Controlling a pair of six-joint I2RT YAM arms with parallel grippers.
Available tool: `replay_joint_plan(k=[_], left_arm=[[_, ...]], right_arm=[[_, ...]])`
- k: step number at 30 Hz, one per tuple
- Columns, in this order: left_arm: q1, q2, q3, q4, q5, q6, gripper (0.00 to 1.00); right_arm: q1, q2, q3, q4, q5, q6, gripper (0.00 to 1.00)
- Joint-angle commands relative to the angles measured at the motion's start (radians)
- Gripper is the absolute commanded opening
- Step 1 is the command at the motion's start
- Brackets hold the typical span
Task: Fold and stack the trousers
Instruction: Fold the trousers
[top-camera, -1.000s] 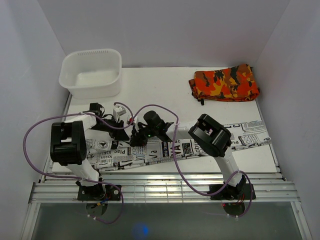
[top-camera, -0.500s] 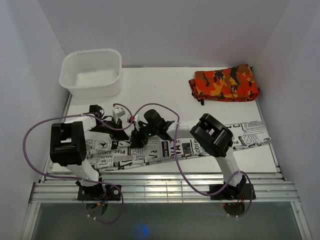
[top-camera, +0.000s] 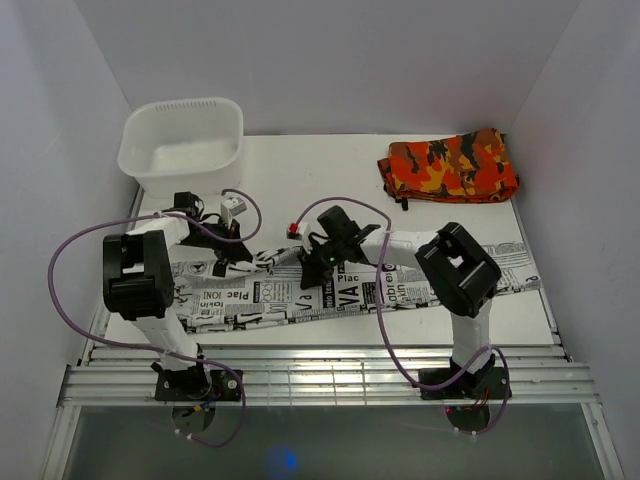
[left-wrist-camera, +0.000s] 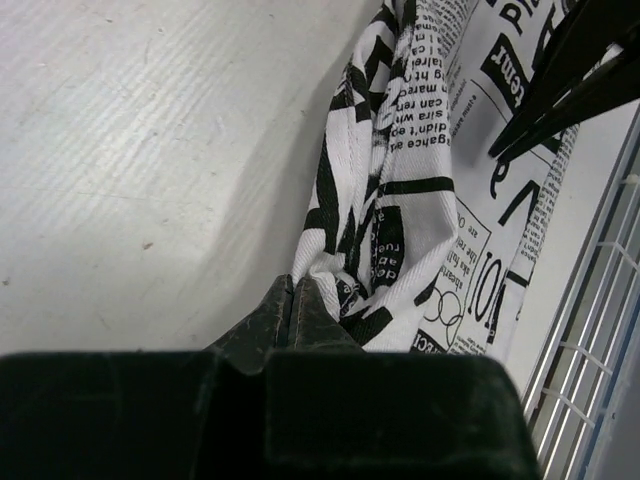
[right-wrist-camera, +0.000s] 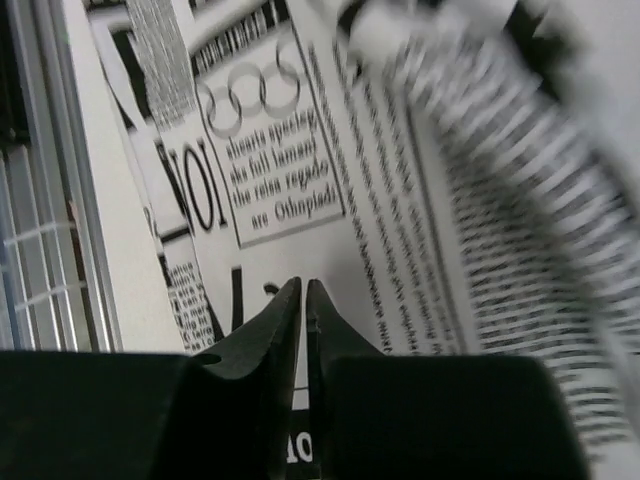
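The trousers (top-camera: 400, 285), white with black newspaper print, lie stretched across the near half of the table, left to right. My left gripper (top-camera: 243, 266) is at their far edge near the left end. In the left wrist view it (left-wrist-camera: 293, 283) is shut on a bunched pinch of the trousers (left-wrist-camera: 430, 200). My right gripper (top-camera: 312, 277) sits a little to the right on the same cloth. In the right wrist view its jaws (right-wrist-camera: 303, 285) are pressed nearly together on the trousers (right-wrist-camera: 290, 170), with printed cloth showing in the slit.
A white tub (top-camera: 182, 145) stands at the back left. A folded orange, red and black camouflage garment (top-camera: 448, 165) lies at the back right. A metal rack (top-camera: 320, 375) runs along the near edge, close to the trousers. Purple cables loop over both arms.
The left gripper has shut on the cloth. The right gripper opened, closed again and shifted right. The left part of the trousers now spreads further toward the back.
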Motion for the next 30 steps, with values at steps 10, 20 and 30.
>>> replay_joint_plan(k=[10, 20, 30], left_arm=[[0.025, 0.160, 0.268, -0.004, -0.110, 0.010, 0.19], [0.025, 0.005, 0.164, -0.092, -0.024, 0.124, 0.50], [0.020, 0.017, 0.090, -0.207, -0.006, 0.227, 0.48]], right_arm=[[0.014, 0.249, -0.066, -0.182, 0.012, 0.001, 0.08], [0.014, 0.266, -0.037, -0.191, 0.001, 0.012, 0.08], [0.010, 0.281, -0.020, -0.196, 0.009, 0.012, 0.08]])
